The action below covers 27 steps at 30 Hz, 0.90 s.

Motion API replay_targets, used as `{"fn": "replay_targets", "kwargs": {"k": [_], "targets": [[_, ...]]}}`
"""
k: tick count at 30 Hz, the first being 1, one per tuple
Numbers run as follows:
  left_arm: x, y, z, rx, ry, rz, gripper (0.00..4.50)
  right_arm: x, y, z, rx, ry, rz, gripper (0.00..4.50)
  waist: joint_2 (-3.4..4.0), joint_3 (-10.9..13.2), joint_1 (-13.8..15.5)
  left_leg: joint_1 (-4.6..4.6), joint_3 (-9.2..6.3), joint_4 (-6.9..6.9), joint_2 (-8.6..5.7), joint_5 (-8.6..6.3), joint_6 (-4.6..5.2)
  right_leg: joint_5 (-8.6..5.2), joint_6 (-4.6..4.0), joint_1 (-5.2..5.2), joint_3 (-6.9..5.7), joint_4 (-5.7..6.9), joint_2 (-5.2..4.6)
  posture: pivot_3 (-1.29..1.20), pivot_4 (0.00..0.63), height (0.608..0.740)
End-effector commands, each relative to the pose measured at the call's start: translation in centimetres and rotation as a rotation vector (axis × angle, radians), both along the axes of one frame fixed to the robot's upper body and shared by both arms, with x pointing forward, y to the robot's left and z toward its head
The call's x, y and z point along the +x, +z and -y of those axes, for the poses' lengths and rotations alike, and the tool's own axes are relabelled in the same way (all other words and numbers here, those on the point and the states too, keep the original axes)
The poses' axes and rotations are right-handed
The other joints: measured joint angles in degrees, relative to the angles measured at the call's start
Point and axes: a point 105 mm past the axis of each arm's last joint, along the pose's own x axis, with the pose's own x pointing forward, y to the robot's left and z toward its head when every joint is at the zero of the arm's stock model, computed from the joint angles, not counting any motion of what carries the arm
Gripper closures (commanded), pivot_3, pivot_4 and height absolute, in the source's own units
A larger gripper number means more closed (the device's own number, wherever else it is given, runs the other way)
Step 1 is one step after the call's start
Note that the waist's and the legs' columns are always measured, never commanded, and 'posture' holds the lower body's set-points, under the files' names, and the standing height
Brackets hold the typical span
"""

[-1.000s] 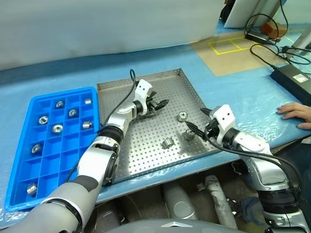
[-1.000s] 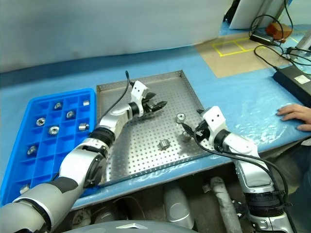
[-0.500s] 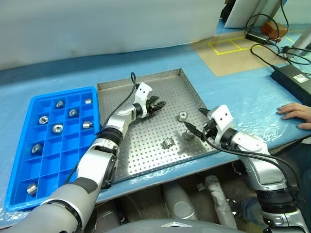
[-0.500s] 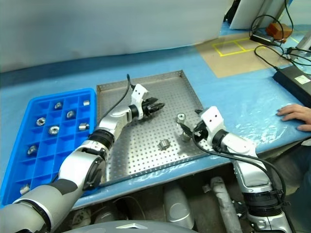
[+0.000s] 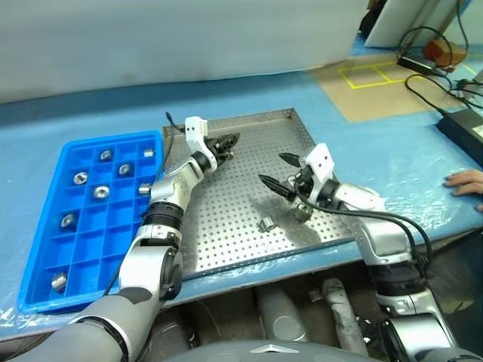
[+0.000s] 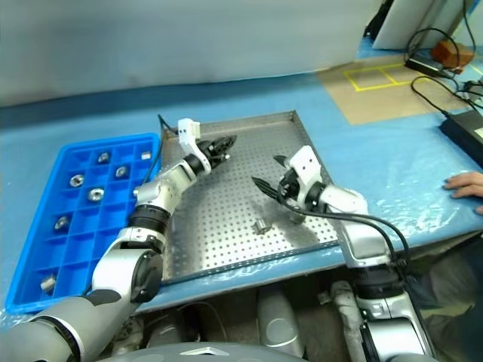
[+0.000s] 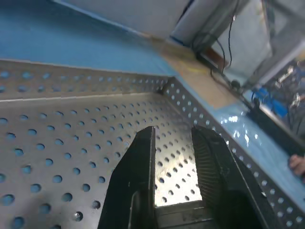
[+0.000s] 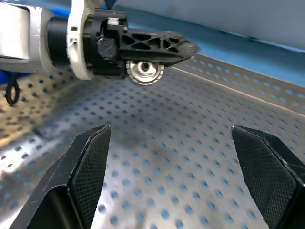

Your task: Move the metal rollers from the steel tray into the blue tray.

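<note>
A: Where is the left gripper (image 5: 229, 142)?
B: Over the far left part of the large square perforated steel tray (image 5: 249, 234), above its floor, its black fingers clamped on a small shiny metal roller (image 8: 145, 70).

A: And the right gripper (image 5: 277, 173)?
B: Above the middle of that tray, fingers spread wide apart, holding nothing.

A: The other rollers?
B: One ridged roller (image 5: 266, 224) lies near the tray's near edge, another (image 5: 303, 213) just beside the right wrist. Several sit in compartments of the bright blue plastic grid tray (image 5: 45, 264), which lies left of the steel one.
</note>
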Motion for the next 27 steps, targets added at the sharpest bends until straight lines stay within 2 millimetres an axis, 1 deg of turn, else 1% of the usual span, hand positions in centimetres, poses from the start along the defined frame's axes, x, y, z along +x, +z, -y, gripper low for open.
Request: {"fn": "replay_targets", "kwargs": {"k": [1,3,6,8,10,12,13,14,16,18,20,22,25,27], "targets": [[-0.6,1.2,-2.2,-0.111,0.085,-0.010,3.66,0.1,0.3,-1.2,-0.002,0.082,0.019,0.22,0.00,0.0,1.9,0.00,0.00,0.00,0.01,0.00,0.00,-0.02,-0.03,0.00,-0.03,0.01,-0.06,-0.31,0.150,0.740],[-1.3,1.6,-3.2,-0.101,0.134,0.010,3.66,0.3,0.1,-2.0,-0.014,0.119,0.018,0.22,0.01,0.0,3.7,-0.01,0.01,-0.02,0.02,0.01,0.00,-0.04,-0.07,-0.02,-0.08,0.08,-0.06,-0.28,0.150,0.740],[-2.5,3.0,-5.1,0.069,0.263,0.147,3.66,0.7,0.2,-3.1,-0.001,0.168,0.019,0.22,0.02,0.0,6.9,-0.02,0.02,-0.05,0.09,0.02,-0.01,-0.05,-0.09,-0.08,-0.08,0.11,-0.03,-0.20,0.150,0.740],[-3.0,3.9,-6.0,0.111,0.321,0.200,3.66,1.0,0.3,-3.7,0.007,0.188,0.020,0.22,0.02,0.0,9.5,-0.02,0.02,-0.06,0.12,0.03,-0.02,-0.05,-0.09,-0.09,-0.08,0.12,-0.02,-0.16,0.150,0.740],[-3.9,4.7,-7.5,0.204,0.410,0.268,3.66,1.2,0.1,-4.7,0.014,0.225,0.015,0.22,0.03,0.0,11.8,-0.01,0.02,-0.06,0.15,0.06,-0.05,-0.05,-0.09,-0.10,-0.06,0.15,-0.06,-0.10,0.150,0.740],[-4.8,5.1,-8.9,0.279,0.496,0.311,3.66,1.3,-0.1,-5.9,0.016,0.267,0.012,0.22,0.04,0.0,13.7,0.01,0.05,-0.08,0.14,0.07,-0.06,-0.05,-0.09,-0.09,-0.03,0.15,-0.09,-0.05,0.150,0.740],[-5.0,5.2,-9.3,0.296,0.517,0.317,3.66,1.3,-0.1,-6.3,0.016,0.279,0.012,0.22,0.04,0.0,14.7,0.00,0.05,-0.08,0.14,0.07,-0.07,-0.05,-0.09,-0.08,-0.03,0.15,-0.09,-0.04,0.150,0.740],[-5.5,4.7,-10.1,0.348,0.556,0.315,3.66,1.3,-0.2,-6.8,0.005,0.303,0.016,0.22,0.04,0.0,15.7,0.01,0.06,-0.08,0.13,0.07,-0.07,-0.05,-0.09,-0.09,-0.03,0.15,-0.09,-0.03,0.150,0.740],[-6.8,3.0,-12.4,0.431,0.662,0.258,3.66,1.2,-0.3,-7.8,-0.012,0.347,0.027,0.22,0.06,0.0,16.8,-0.01,0.05,-0.10,0.13,0.08,-0.12,-0.05,-0.09,-0.08,-0.05,0.16,-0.09,0.01,0.150,0.740],[-7.8,1.6,-13.6,0.475,0.721,0.207,3.66,1.2,0.0,-8.2,-0.004,0.371,0.032,0.22,0.06,0.0,17.9,-0.02,0.07,-0.14,0.08,0.05,-0.17,-0.05,-0.09,-0.08,-0.06,0.16,-0.10,0.01,0.150,0.740],[-8.7,0.8,-13.8,0.473,0.735,0.177,3.66,1.4,0.2,-8.1,-0.005,0.377,0.032,0.22,0.05,0.0,18.6,-0.05,0.05,-0.15,0.09,0.00,-0.33,-0.05,-0.09,-0.09,-0.09,0.16,-0.10,0.03,0.150,0.740],[-9.6,0.3,-13.6,0.486,0.732,0.163,3.66,1.7,-0.1,-8.0,-0.022,0.378,0.033,0.22,0.05,0.0,19.3,-0.05,0.03,-0.16,0.10,0.03,-0.40,-0.05,-0.09,-0.09,-0.09,0.17,-0.10,0.04,0.150,0.740],[-10.8,-0.5,-12.8,0.493,0.707,0.140,3.66,1.6,-0.2,-8.2,-0.021,0.395,0.030,0.22,0.05,0.0,19.6,0.02,0.02,-0.25,0.12,0.14,-0.58,-0.06,-0.08,-0.08,-0.09,0.19,-0.10,0.05,0.150,0.740],[-11.0,-0.9,-12.1,0.493,0.676,0.135,3.66,1.5,-0.3,-8.3,-0.020,0.401,0.029,0.22,0.04,0.0,19.6,0.05,0.02,-0.39,0.12,0.22,-0.71,-0.06,-0.07,-0.14,-0.08,0.21,-0.09,0.05,0.150,0.740]]}}
